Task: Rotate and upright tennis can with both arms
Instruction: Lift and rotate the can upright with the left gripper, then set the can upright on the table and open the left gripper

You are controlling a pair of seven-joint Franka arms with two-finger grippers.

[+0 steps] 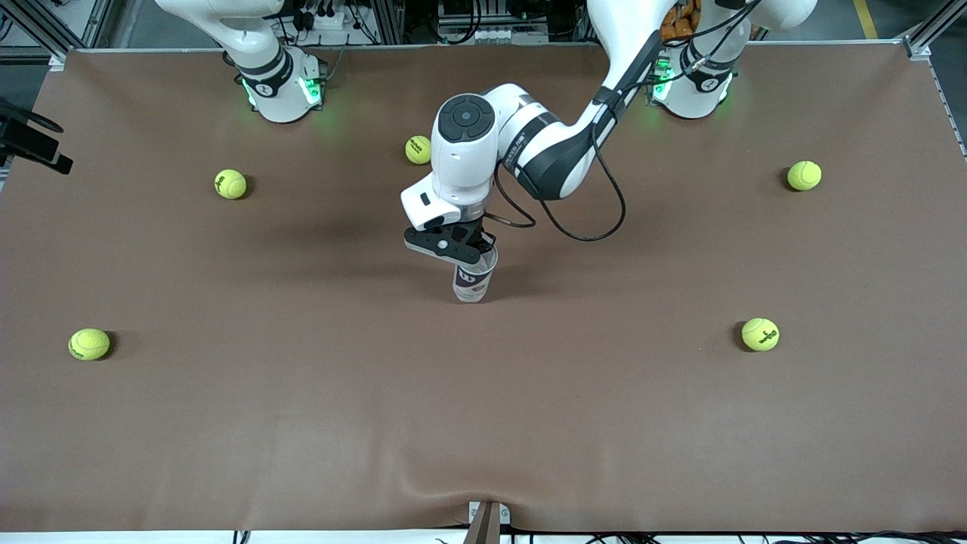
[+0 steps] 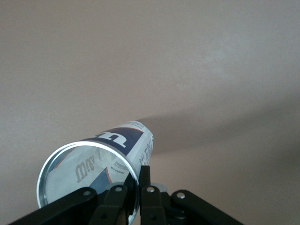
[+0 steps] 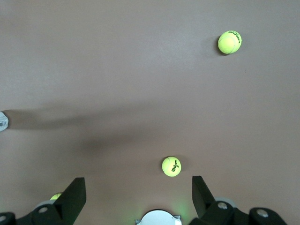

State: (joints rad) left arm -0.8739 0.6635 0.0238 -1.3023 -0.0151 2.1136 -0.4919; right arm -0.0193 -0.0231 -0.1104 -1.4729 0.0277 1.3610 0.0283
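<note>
Two balls [image 1: 89,344] [image 1: 760,334] lie nearest the front edge of the brown mat [image 1: 483,423]. At mid-table the can [image 1: 474,281] stands upright, left gripper [image 1: 459,253] at its top.

Left wrist view: thin black fingers [image 2: 145,187] pinch the can's [image 2: 103,164] silver rim.

Right wrist view: right gripper [image 3: 138,197] hangs spread wide, empty, over a ball [image 3: 171,166] near its base.
</note>
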